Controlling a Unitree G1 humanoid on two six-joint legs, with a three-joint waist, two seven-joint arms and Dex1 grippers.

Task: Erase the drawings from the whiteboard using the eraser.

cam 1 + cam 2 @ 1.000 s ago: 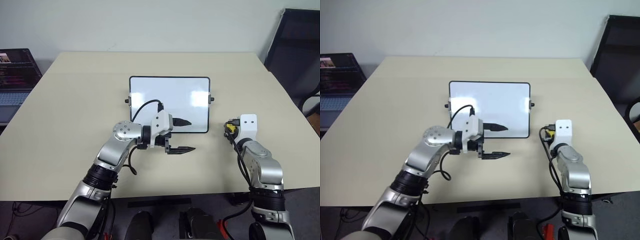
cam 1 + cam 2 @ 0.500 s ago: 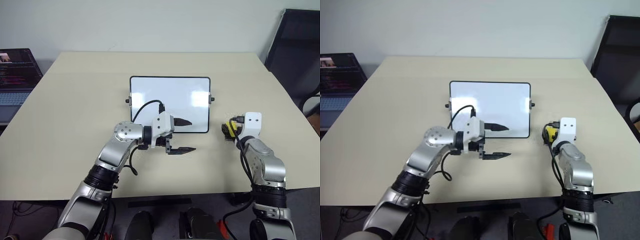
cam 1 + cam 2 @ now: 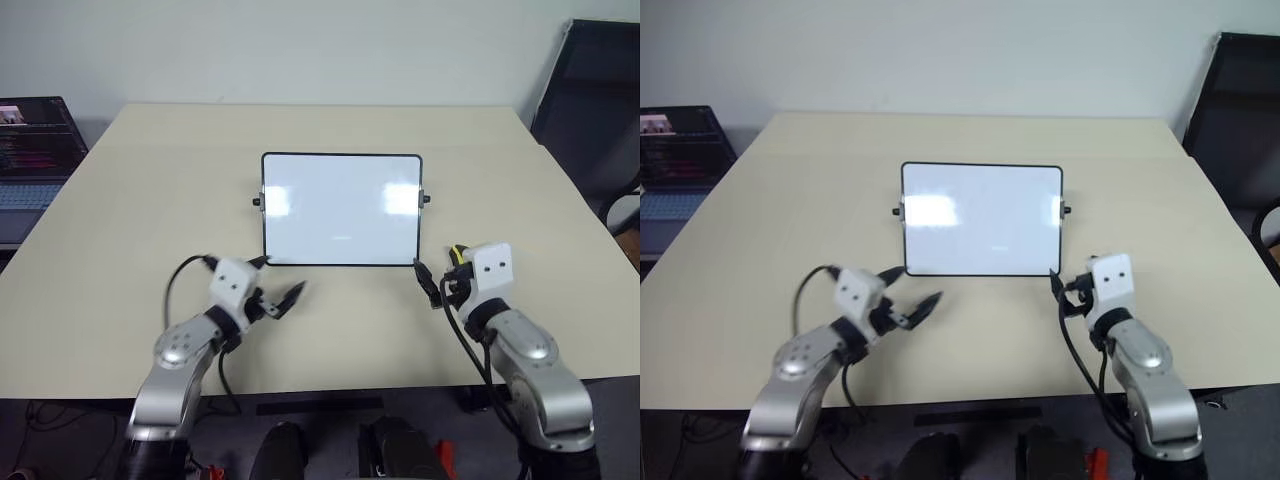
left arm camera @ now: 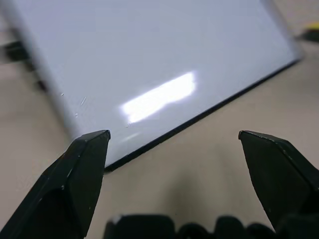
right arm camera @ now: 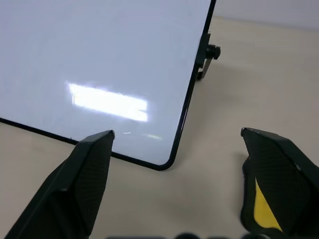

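Right wrist view: eraser (image 5: 263, 211) beside right hand (image 5: 189, 184).

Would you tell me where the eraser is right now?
In the head views, the eraser lies on the table by the right pincer, right of the whiteboard.

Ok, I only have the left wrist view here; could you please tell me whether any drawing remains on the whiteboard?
Observer: From the head views the whiteboard looks wiped.
Operator: Thank you. Where is the eraser?
Observer: The eraser is off the board, past its near right corner, right by the right gripper.
Operator: Is it gripped?
Observer: No. The right gripper's jaws stand wide open, and the yellow block sits beside one finger, not between them.
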